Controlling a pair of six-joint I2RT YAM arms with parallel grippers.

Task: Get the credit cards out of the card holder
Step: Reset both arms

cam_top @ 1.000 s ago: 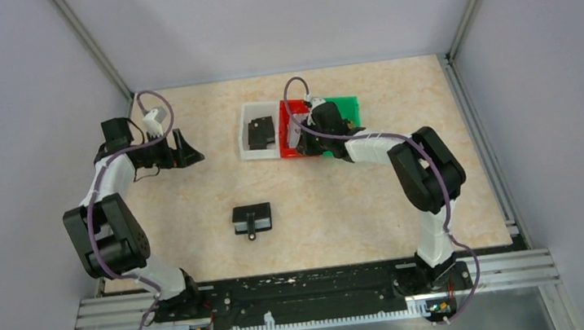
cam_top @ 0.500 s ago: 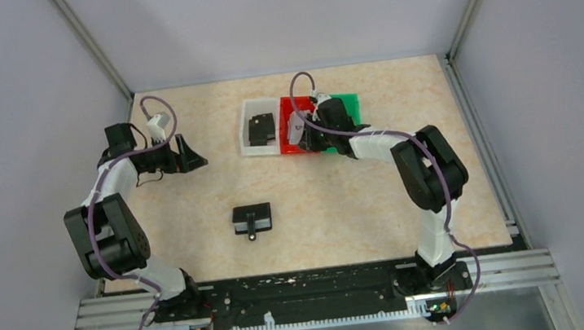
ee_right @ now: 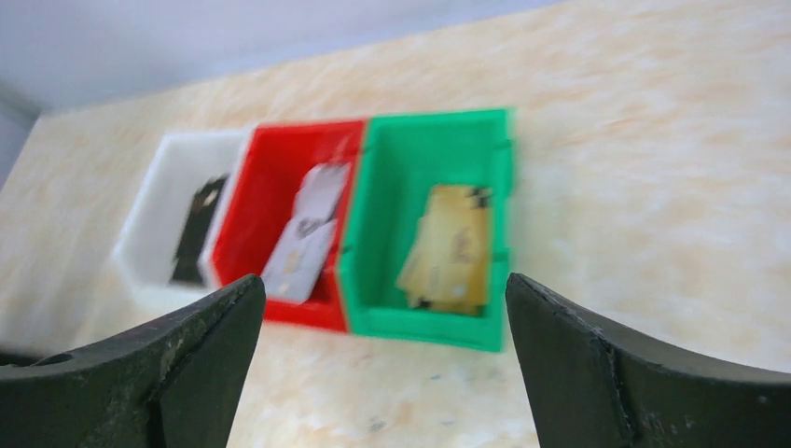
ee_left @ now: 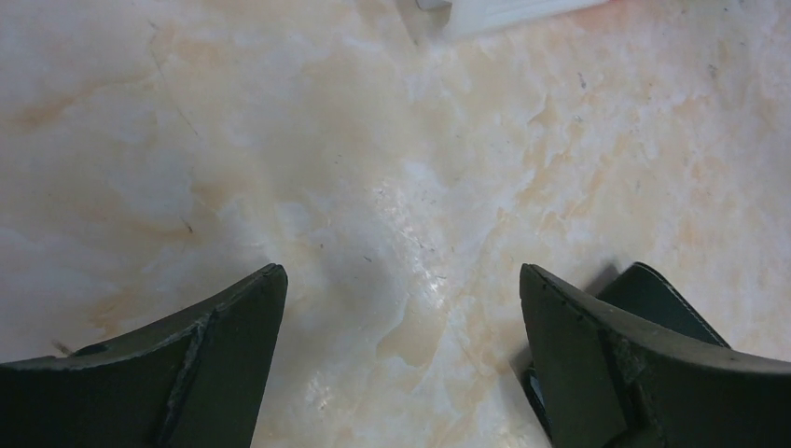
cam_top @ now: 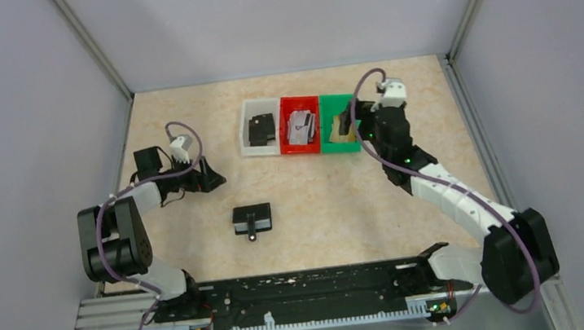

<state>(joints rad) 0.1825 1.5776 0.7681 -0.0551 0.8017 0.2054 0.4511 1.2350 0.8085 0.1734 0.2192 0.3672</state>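
The black card holder (cam_top: 252, 218) lies shut on the table's middle, its strap tab pointing toward the arm bases. Silver credit cards (cam_top: 299, 126) (ee_right: 308, 238) lean in the red bin (cam_top: 302, 152). Gold credit cards (cam_top: 342, 127) (ee_right: 452, 247) rest in the green bin (cam_top: 342, 148). My right gripper (cam_top: 350, 122) (ee_right: 382, 280) hangs open and empty just right of the green bin. My left gripper (cam_top: 209, 174) (ee_left: 401, 273) is open over bare table, up and left of the holder. A black edge, probably the holder (ee_left: 658, 297), shows behind its right finger.
A white bin (cam_top: 259, 154) (ee_right: 149, 243) with a black item (cam_top: 259, 129) stands left of the red bin (ee_right: 298, 313) and green bin (ee_right: 420, 327). All three sit in a row at the table's back. Grey walls close in the sides and rear.
My right gripper opened, leaving a silver card in the red bin, and swung back to the right past the green bin. My left arm moved nearer and rightward toward the holder.
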